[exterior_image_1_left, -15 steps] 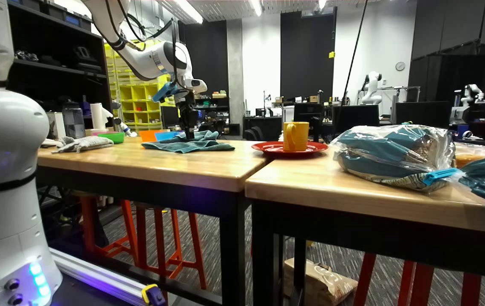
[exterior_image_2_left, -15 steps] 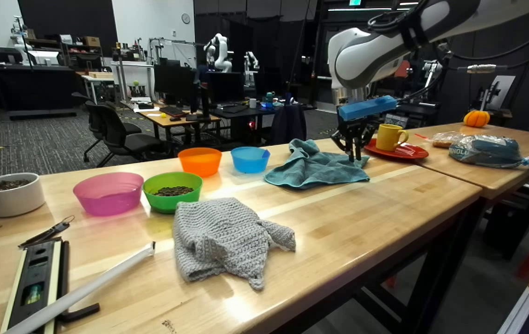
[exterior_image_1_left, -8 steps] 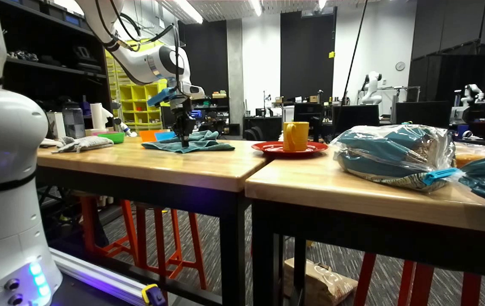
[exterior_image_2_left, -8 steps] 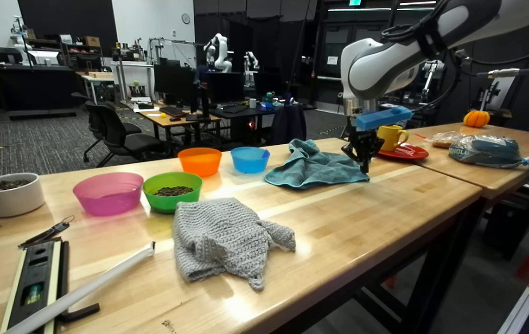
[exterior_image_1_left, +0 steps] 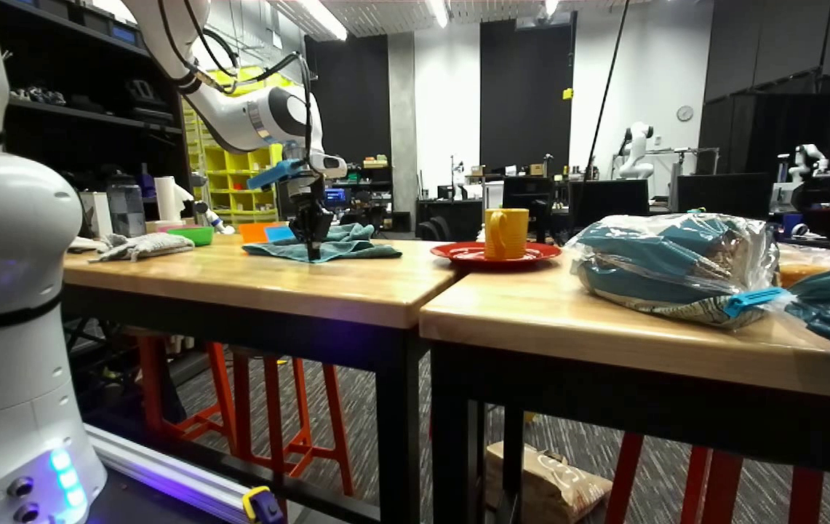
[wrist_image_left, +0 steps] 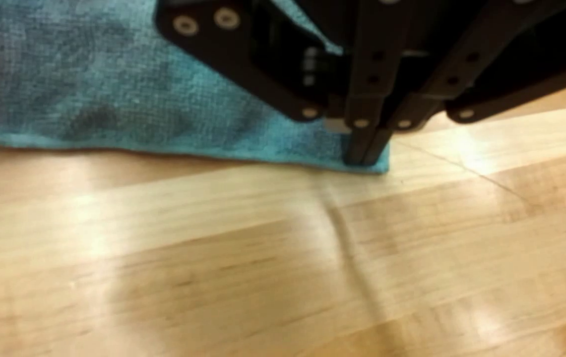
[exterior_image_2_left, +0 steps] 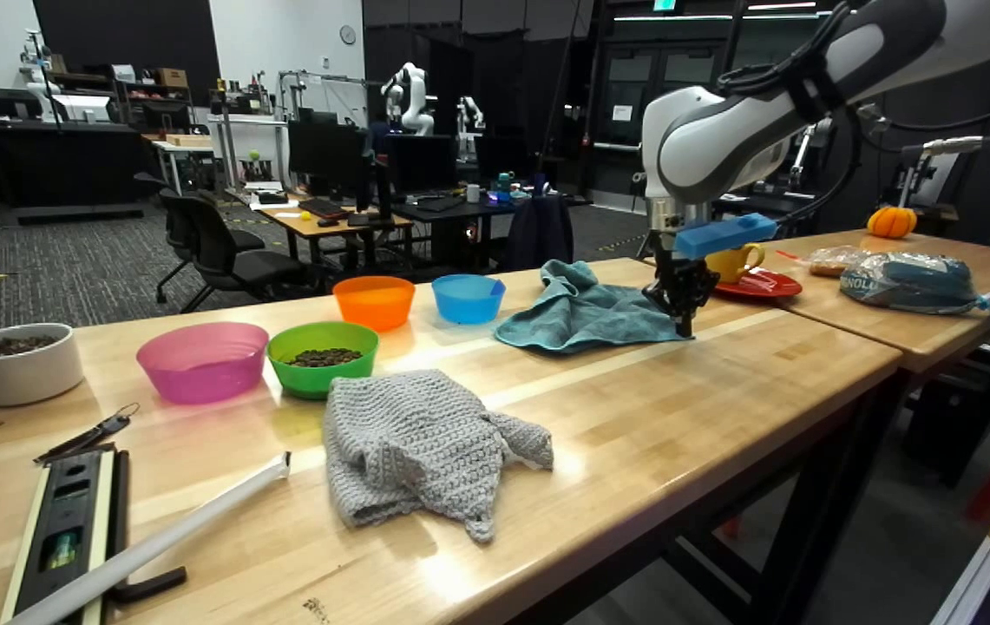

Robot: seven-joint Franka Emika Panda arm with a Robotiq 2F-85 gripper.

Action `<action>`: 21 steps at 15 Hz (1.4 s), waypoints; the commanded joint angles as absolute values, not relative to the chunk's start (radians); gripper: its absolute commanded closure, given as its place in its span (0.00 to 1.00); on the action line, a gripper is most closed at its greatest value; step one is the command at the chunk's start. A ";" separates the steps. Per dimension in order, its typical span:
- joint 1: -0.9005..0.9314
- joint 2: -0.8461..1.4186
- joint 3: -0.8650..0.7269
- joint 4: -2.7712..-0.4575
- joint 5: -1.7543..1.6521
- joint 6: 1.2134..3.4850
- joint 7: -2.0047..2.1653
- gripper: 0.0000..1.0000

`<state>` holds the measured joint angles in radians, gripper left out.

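Meeting tip to tip, the fingers (wrist_image_left: 357, 149) stand right over the corner of the towel (wrist_image_left: 129, 89)! Most of it spreads left of them in the wrist view; whether they pinch any cloth, I can't tell.

You can't tell if your jaws pinch the cloth (wrist_image_left: 129, 89), cropped left of them in the wrist view; the mug (exterior_image_2_left: 729, 266) behind is partly hidden.
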<state>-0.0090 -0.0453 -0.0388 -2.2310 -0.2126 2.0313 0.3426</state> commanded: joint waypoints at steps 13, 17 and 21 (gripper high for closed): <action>-0.019 -0.233 -0.027 -2.412 -0.191 1.839 0.245 1.00; -0.016 -0.284 -0.020 -2.447 -0.195 1.830 0.220 1.00; -0.018 -0.316 -0.017 -2.466 -0.203 1.788 0.181 1.00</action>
<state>-0.0090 -0.2539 -0.0269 -2.4280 -0.2107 1.8201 0.2225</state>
